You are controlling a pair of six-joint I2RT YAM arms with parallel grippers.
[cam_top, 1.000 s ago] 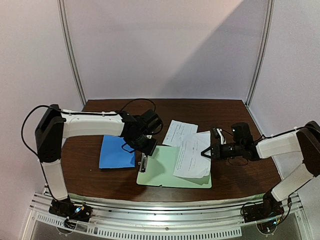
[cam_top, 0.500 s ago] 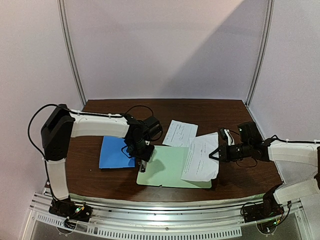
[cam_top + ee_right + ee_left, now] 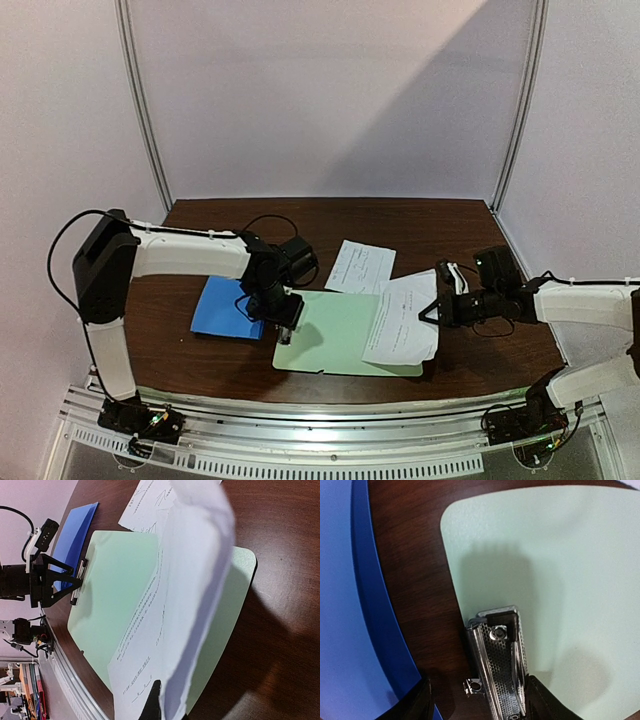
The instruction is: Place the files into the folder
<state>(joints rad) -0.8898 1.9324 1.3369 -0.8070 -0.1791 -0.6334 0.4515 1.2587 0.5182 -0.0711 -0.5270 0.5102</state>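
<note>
File sheet, draped over clipboard, is pinched by right tool.

I get soft overhead light, with a diagonal shadow crossing the pale far wall. My right wrist view blurs the close white paper sheet, which shadows the dark wooden table.

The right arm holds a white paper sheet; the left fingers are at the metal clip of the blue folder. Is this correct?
No. The left wrist view shows the metal clip on the pale green clipboard, beside the bright blue plastic folder. The right fingers hold the white paper sheet.
</note>
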